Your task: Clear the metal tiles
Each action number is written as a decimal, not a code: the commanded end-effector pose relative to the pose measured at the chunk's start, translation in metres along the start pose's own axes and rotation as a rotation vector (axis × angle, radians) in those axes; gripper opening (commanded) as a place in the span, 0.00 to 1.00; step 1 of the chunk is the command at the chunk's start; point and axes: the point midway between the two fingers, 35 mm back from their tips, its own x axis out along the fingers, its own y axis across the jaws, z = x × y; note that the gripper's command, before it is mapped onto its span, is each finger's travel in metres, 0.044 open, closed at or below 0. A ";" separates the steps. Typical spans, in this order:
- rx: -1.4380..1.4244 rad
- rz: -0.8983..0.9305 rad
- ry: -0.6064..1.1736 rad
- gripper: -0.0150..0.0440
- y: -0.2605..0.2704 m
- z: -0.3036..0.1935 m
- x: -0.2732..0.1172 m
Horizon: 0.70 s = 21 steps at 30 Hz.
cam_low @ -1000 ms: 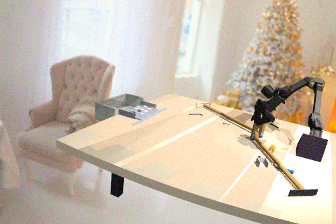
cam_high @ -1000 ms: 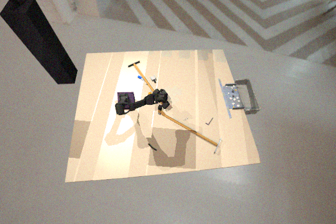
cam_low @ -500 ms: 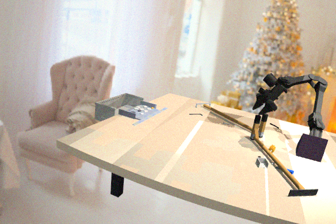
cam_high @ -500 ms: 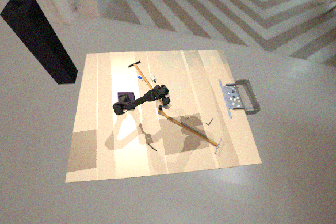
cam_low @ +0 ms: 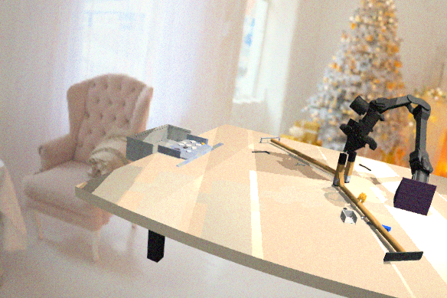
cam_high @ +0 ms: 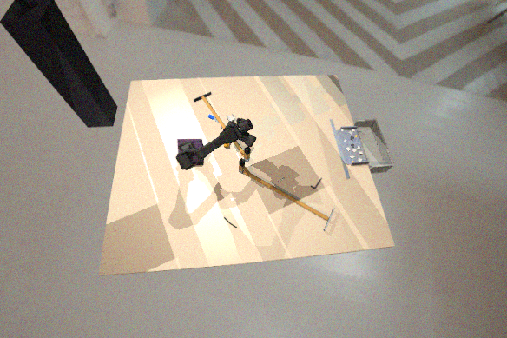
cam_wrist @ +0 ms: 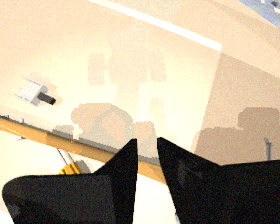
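Observation:
Several small white, yellow and dark tiles lie on the blue-grey bench plate [cam_high: 341, 143] [cam_low: 203, 150], beside the grey catch box [cam_high: 381, 169] [cam_low: 137, 149]. Two long wooden-handled tools lie on the table, each with an upright dark-topped grip post. One tool [cam_high: 213, 110] [cam_low: 376, 222] has a dark flat head. The other tool [cam_high: 286, 194] [cam_low: 306, 156] has a thin pale head. Which is the scraper I cannot tell. My gripper [cam_high: 247, 147] [cam_low: 346, 150] [cam_wrist: 147, 140] is close above the posts, fingers narrowly apart. In the wrist view table and handle show through the gap; the posts are hidden.
A small grey metal tray-like piece [cam_low: 348, 215] [cam_wrist: 32, 93], a yellow piece [cam_low: 361, 197] [cam_wrist: 69, 168] and a blue piece [cam_high: 211, 116] [cam_low: 386, 227] lie near the dark-headed tool. A thin blue-grey strip [cam_high: 345, 169] [cam_low: 183, 163] borders the plate's near side. A dark bent rod [cam_high: 316, 185] lies beyond the pale-headed tool.

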 end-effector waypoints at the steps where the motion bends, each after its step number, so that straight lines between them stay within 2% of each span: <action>1: -0.088 0.043 0.023 0.25 0.017 0.007 0.003; 21: -0.589 0.233 0.181 0.25 0.111 0.020 0.003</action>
